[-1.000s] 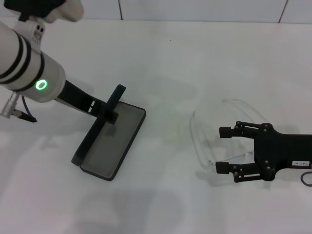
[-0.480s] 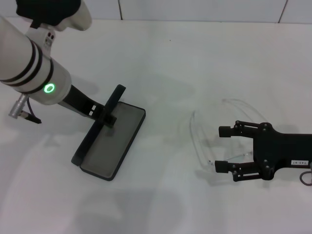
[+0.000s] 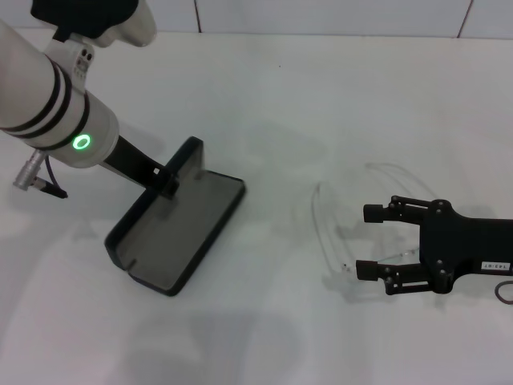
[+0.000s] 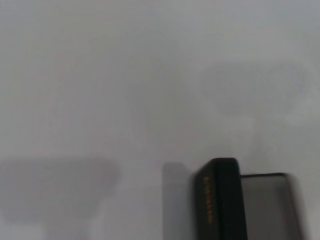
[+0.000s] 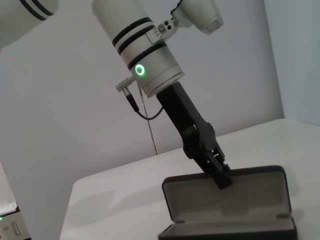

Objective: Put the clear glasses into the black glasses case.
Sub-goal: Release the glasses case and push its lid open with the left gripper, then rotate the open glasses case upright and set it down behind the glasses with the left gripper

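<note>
Here the right claw (image 3: 370, 242) hangs over the white surface (image 3: 321, 96) with its fingers spread apart, one to each side of the clear glasses (image 3: 333, 233), whose thin arms run back toward it and whose lens faces away, toward the case. The glasses' long axis crosses the claw's reach. Well apart to the robot's left, the left claw (image 3: 164, 180) is closing on the raised lid of the black glasses case (image 3: 180, 233)
</note>
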### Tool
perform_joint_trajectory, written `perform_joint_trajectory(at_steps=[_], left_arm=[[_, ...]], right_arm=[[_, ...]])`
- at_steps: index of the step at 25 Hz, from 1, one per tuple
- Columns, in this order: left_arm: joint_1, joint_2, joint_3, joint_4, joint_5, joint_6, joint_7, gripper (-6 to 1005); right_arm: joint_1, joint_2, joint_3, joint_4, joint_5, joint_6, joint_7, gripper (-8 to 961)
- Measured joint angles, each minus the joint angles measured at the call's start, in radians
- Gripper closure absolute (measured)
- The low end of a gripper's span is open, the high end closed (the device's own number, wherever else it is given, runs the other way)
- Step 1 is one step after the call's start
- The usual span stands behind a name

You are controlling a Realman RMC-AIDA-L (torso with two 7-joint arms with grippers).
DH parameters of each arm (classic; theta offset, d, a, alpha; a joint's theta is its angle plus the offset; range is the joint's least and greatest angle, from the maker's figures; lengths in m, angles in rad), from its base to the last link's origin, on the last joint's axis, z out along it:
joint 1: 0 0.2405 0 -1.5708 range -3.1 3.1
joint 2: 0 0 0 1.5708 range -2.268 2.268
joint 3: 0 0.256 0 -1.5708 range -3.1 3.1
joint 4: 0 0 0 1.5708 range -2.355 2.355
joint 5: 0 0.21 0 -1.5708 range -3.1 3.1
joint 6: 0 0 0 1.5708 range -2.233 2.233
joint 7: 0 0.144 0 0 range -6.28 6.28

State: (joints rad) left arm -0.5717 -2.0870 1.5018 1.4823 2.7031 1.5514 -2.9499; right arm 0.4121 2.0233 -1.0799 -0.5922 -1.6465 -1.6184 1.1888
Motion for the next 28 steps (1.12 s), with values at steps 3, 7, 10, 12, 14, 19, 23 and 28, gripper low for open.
perform_joint_trajectory(at_steps=[3,7,10,12,14,19,23,28], left_arm=[[0.000,0.000,0.000,0.001,0.000,0.001,0.010,671],[0.000,-0.001,-0.002,0.003,-0.008,0.000,0.050,725],[-0.002,-0.002,-0.002,0.024,-0.008,-0.012,0.119,765],[-0.003,-0.002,-0.001,0.044,-0.008,-0.039,0.180,792],[-0.003,-0.002,0.003,0.066,-0.011,-0.074,0.266,805],[0.010,-0.002,0.063,0.094,-0.045,-0.165,0.579,805],[0.012,-0.003,0.105,0.092,-0.104,-0.211,0.779,805],[-0.003,-0.003,0.158,0.079,-0.141,-0.277,0.888,805]], right_arm=[[0.004,0.000,0.000,0.008,0.000,0.001,-0.004,80],[0.005,0.000,0.000,0.009,0.002,0.009,-0.004,80],[0.006,0.000,0.000,0.009,0.002,0.014,-0.005,80],[0.005,0.001,0.000,0.009,0.002,0.014,-0.005,80],[0.001,0.001,-0.001,0.010,0.007,0.014,-0.005,80],[-0.004,0.002,-0.002,0.047,0.035,0.006,-0.018,81],[-0.005,0.001,-0.005,0.078,0.054,0.000,-0.035,80],[-0.006,0.003,-0.007,0.102,0.060,-0.013,-0.046,80]])
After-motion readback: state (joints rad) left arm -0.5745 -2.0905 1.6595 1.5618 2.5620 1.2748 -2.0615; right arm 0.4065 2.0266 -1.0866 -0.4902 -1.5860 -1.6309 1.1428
